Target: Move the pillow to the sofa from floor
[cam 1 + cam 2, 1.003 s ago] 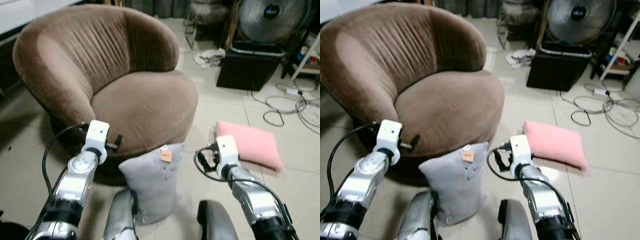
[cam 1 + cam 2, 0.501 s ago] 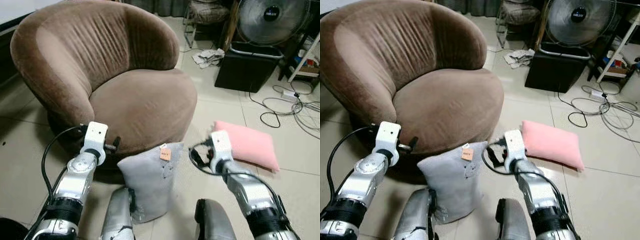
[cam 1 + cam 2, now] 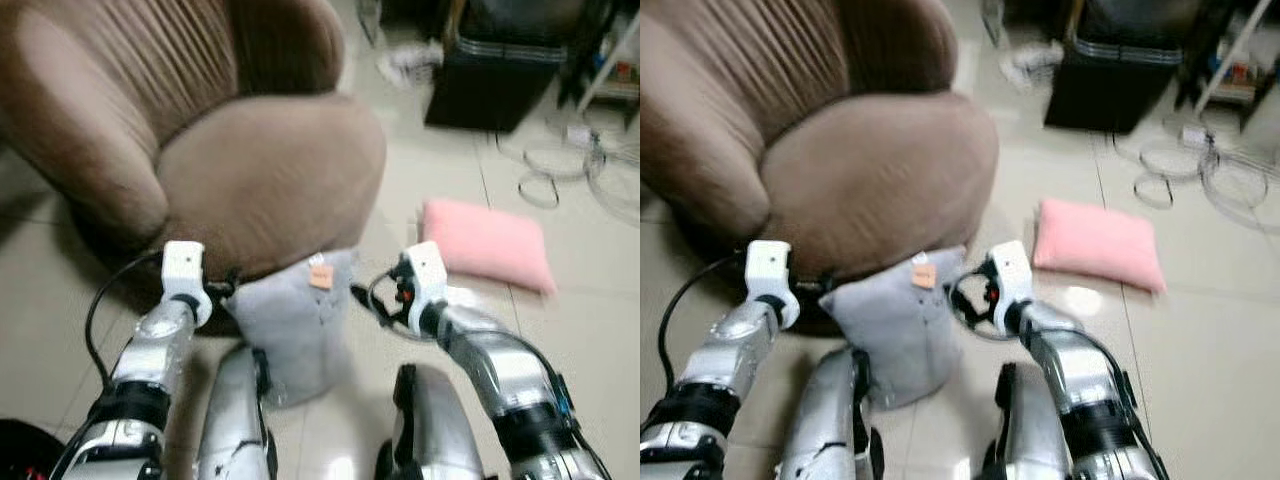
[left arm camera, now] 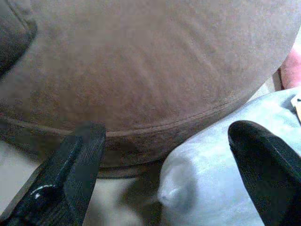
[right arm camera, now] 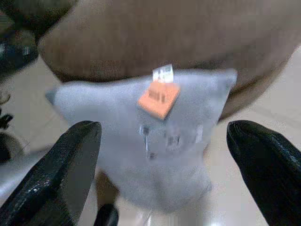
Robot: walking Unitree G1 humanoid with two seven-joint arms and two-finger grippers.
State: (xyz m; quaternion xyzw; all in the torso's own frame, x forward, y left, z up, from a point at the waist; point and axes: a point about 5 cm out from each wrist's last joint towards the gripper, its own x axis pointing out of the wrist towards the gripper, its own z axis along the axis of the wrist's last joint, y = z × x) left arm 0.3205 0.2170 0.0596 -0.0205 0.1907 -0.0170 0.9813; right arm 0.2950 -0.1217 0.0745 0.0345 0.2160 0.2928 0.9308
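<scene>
A grey pillow (image 3: 292, 325) with an orange tag (image 5: 159, 96) is stood upright on the tiled floor (image 3: 590, 330), against the brown sofa (image 3: 270, 170). It is seen between the left gripper (image 4: 174, 165) and the right gripper (image 5: 162, 165), both with fingers spread apart and empty. A pink pillow (image 3: 487, 243) lies beyond the right gripper.

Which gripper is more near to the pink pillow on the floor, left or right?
Right. The right gripper is between the grey pillow and the pink pillow; the left gripper is to the left of the grey pillow, by the sofa.
</scene>
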